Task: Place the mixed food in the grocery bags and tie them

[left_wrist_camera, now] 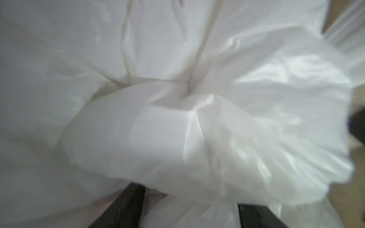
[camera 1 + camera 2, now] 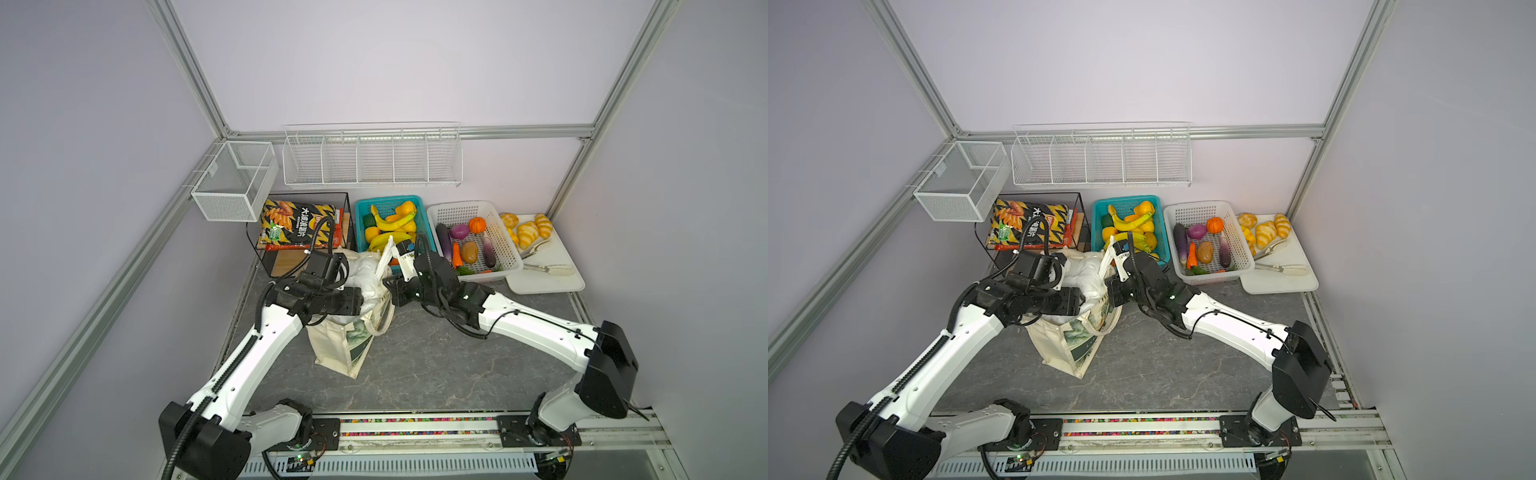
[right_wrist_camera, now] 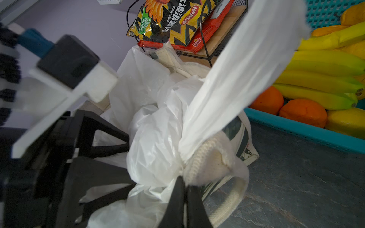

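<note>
Left fingers (image 1: 128,207) stand wide apart, buried in the plastic bag (image 2: 365,270). Film bulges between them, and you cannot tell whether they press it. They probably gather the bunched mouth while the other side holds still.

The bag sits stuffed into the tote (image 2: 332,349), which stands on the surface (image 2: 436,365) near the middle. No food shows; judge it inside, under the film.

Right fingers (image 3: 174,205) are clamped tight on the bag's film at the root of one loop (image 3: 237,75), which rises toward the teal basket (image 2: 357,203). The rope handle (image 3: 199,158) touches that pinch.

Judgement: tying is in hand, with one loop tensioned and its partner not yet caught. Mind you don't tie the rope in.
</note>
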Tool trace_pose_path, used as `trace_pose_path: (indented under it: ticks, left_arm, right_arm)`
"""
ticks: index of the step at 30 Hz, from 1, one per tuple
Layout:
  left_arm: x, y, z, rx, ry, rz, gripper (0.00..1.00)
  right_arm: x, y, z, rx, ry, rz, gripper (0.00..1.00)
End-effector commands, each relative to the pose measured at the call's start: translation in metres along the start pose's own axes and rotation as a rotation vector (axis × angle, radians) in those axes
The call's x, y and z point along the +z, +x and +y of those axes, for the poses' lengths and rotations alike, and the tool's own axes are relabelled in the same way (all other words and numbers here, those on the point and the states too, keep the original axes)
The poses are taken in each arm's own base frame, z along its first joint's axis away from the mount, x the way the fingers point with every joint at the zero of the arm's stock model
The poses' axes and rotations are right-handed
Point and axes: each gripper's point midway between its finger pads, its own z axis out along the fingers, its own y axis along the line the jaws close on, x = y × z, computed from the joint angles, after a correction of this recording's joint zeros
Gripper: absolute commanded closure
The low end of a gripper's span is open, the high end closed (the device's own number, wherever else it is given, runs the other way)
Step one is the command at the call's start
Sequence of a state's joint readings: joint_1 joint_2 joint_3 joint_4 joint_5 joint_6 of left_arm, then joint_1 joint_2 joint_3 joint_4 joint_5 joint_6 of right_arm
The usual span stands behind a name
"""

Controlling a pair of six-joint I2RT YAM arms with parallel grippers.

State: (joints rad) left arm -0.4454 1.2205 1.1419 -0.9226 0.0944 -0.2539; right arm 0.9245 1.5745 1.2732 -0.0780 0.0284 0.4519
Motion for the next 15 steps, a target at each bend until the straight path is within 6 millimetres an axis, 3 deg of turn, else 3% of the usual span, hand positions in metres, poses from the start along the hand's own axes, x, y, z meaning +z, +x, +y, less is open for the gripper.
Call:
trace_pose_path:
  ticks: [1, 5, 7, 10, 15]
  left_arm:
    - [0.033, 0.027, 0.015, -0.02, -0.067, 0.13, 0.3]
    - [0.066, 0.046, 0.017, -0.066, -0.041, 0.188, 0.31]
    - [0.072, 0.051, 0.016, -0.078, -0.031, 0.201, 0.31]
    - [0.06, 0.041, 0.014, -0.068, -0.032, 0.161, 0.31]
    - [0.01, 0.007, 0.005, -0.029, -0.014, 0.006, 0.29]
  right_arm:
    - [-0.02, -0.03, 0.013, -0.015, -0.05, -0.1, 0.93]
    - [-0.023, -0.034, 0.017, -0.015, -0.067, -0.106, 0.93]
    - [-0.023, -0.033, 0.019, -0.017, -0.073, -0.103, 0.93]
    - [-0.022, -0.031, 0.016, -0.02, -0.061, -0.096, 0.93]
    - [-0.023, -0.027, 0.012, -0.018, -0.046, -0.095, 0.93]
